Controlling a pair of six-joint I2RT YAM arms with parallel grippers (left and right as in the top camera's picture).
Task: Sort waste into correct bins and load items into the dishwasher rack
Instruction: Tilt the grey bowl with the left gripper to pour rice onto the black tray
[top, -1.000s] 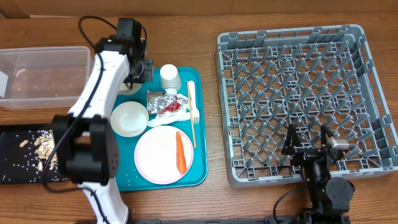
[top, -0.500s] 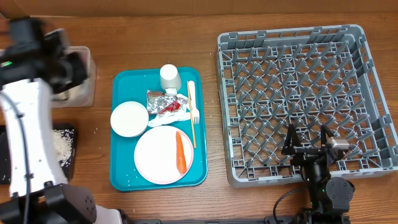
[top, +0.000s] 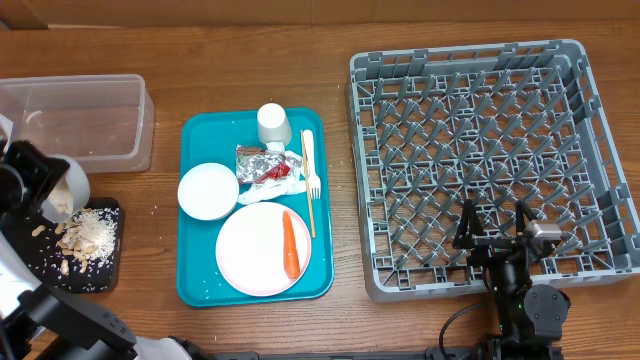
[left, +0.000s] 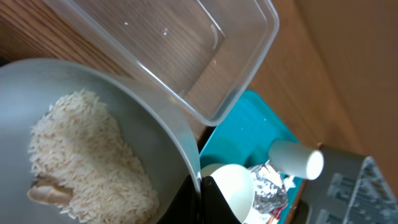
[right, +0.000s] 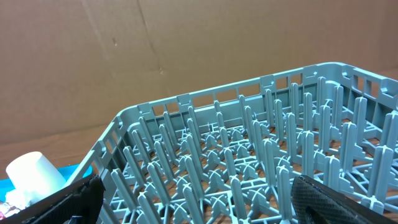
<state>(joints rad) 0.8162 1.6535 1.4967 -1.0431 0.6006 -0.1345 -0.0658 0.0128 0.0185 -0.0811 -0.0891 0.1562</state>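
Note:
My left gripper (top: 38, 182) is shut on the rim of a small white bowl (top: 63, 190), held tilted over the black tray (top: 100, 272). In the left wrist view the bowl (left: 118, 106) holds rice and a nut piece, with the jaws (left: 200, 190) on its rim. Rice and nut pieces (top: 85, 235) lie on the black tray. The teal tray (top: 195, 285) holds the second bowl (top: 208, 190), cup (top: 272, 124), foil wrapper (top: 260, 164), fork (top: 310, 165), and plate (top: 258, 250) with the carrot (top: 290, 243). My right gripper (top: 497, 238) is open over the dishwasher rack (top: 490, 150).
The clear tub (top: 80, 120) stands behind the black tray and looks almost empty. A wooden stick (top: 309, 205) lies beside the fork. A small white napkin scrap (top: 290, 185) lies by the foil. The right wrist view shows rack pegs (right: 249, 162).
My left arm has swung from the back of the teal tray to the far left, carrying a bowl. The bowl now tilts over the black tray, where more rice lies.

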